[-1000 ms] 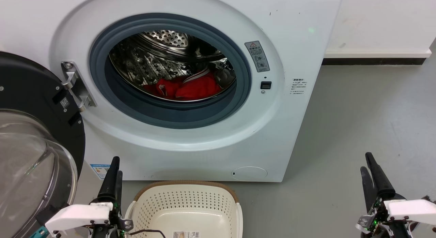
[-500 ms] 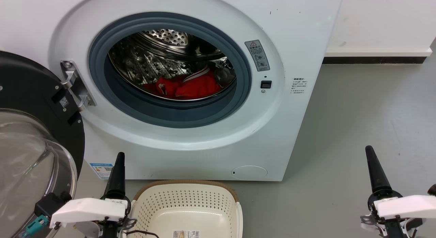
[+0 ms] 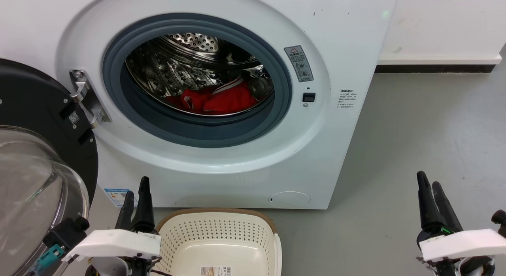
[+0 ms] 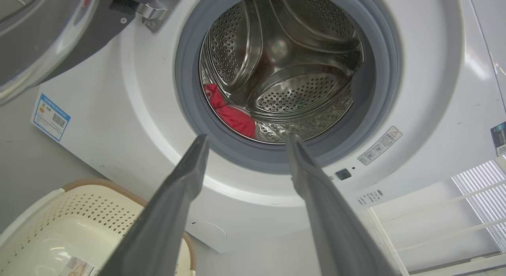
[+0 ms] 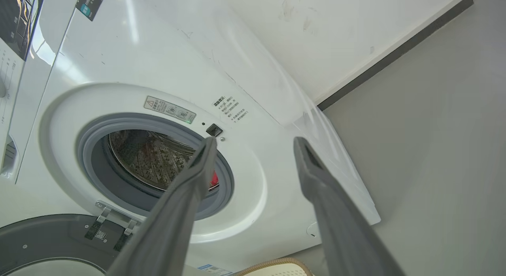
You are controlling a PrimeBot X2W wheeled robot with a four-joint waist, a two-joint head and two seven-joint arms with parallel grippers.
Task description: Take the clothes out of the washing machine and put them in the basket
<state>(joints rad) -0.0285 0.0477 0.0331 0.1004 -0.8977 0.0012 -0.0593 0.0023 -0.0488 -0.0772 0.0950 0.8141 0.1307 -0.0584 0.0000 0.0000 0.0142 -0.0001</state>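
Clearance matters: guide your wide-open, empty left pincer [image 4: 247, 138] over the grey rubber ring [image 4: 253, 159] onto the bright red clothes [image 4: 237, 120].

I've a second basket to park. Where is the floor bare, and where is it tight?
Bare grey floor lies right of the washing machine, between the wall and the right gripper. Tight: before the machine, where the basket sits beside the open door and left gripper.

The clothes [image 3: 225, 101] lie inside the washing machine [image 3: 245, 165], whose door [image 3: 35, 110] hangs open at left; the basket [image 3: 213, 228] sits on the floor [image 3: 415, 129] before it.
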